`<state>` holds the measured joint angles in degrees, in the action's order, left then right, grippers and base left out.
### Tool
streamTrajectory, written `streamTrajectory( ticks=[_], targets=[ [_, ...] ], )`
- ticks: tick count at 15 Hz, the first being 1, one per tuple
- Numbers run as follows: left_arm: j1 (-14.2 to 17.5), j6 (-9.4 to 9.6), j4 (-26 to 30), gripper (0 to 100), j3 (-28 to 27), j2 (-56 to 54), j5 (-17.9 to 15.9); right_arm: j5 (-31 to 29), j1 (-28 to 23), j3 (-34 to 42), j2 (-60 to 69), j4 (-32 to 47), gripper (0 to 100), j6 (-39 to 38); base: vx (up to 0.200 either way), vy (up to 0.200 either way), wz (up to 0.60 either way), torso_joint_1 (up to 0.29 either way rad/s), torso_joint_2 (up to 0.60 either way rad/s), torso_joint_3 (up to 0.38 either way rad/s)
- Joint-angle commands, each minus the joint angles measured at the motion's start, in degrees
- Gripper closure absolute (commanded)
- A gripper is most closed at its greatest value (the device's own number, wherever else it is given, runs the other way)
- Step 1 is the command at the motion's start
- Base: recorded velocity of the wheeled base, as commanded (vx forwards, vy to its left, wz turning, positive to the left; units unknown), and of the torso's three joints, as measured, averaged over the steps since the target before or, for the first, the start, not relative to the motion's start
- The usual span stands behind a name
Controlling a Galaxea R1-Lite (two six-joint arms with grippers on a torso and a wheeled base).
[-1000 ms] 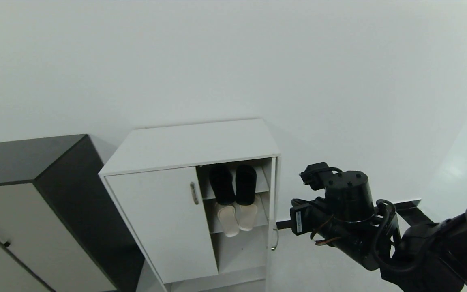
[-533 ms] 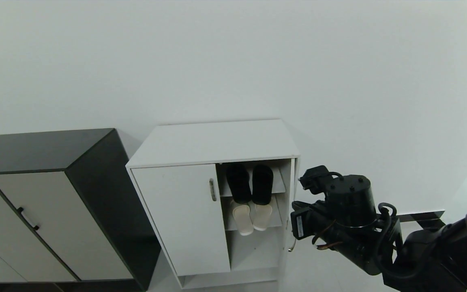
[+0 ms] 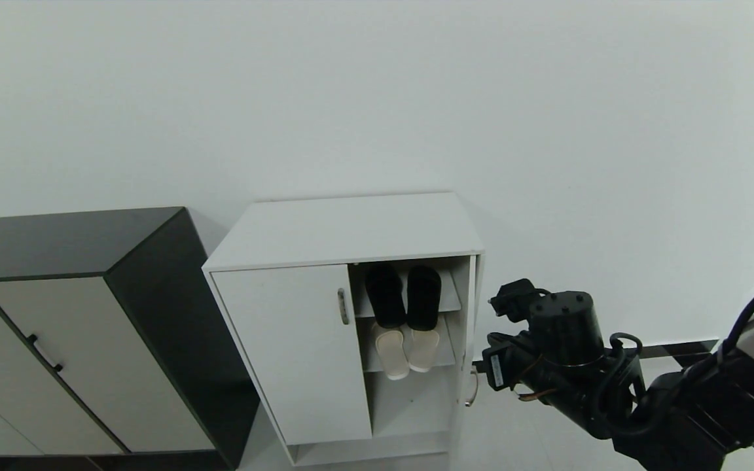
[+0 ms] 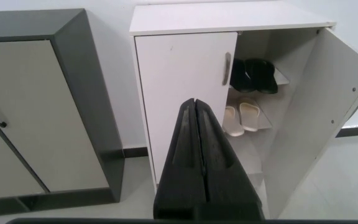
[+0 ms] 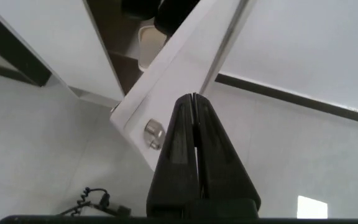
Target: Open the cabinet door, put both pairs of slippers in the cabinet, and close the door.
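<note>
White door (image 4: 316, 106) wide open; right fingers (image 5: 188, 112) closed, empty, near free edge; left fingers (image 4: 188, 121) closed, empty, back from the cabinet.

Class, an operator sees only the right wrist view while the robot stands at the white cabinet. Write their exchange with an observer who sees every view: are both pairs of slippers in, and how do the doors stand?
Operator: The right tool is shut, near the handle of the open door. Are both pairs in?
Observer: Yes. The black slippers lie on the top shelf, the white slippers on the shelf below.
Operator: And the other door, and the other arm?
Observer: The left door is shut. The left tool is shut too, held apart from the cabinet, facing its front.
</note>
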<state>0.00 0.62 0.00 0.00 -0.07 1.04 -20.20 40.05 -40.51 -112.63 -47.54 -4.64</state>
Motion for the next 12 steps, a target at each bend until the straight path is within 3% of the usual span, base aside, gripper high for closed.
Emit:
streamTrajectory(
  ticks=[1,7,10,12],
  targets=[
    [0.00,-0.01,0.00,100,0.00,0.07,-0.07,0.07,-0.06,-0.27,-4.18,-3.17,100,0.25,0.000,0.000,0.00,0.000,0.00,0.000],
    [0.00,-0.01,0.00,100,0.00,0.07,-0.07,0.34,0.03,-2.73,-8.75,-6.07,100,-0.72,0.000,0.000,0.00,0.000,0.00,0.000],
    [0.00,-0.01,0.00,100,0.00,0.07,0.02,0.34,0.91,-7.92,-12.00,-8.62,100,-8.63,0.000,0.000,0.00,0.000,0.00,0.000],
    [0.00,0.08,0.00,100,0.00,0.07,-0.16,0.34,1.44,-9.68,-12.97,-11.34,100,-10.03,0.000,0.000,0.00,0.000,0.00,0.000]
  ],
)
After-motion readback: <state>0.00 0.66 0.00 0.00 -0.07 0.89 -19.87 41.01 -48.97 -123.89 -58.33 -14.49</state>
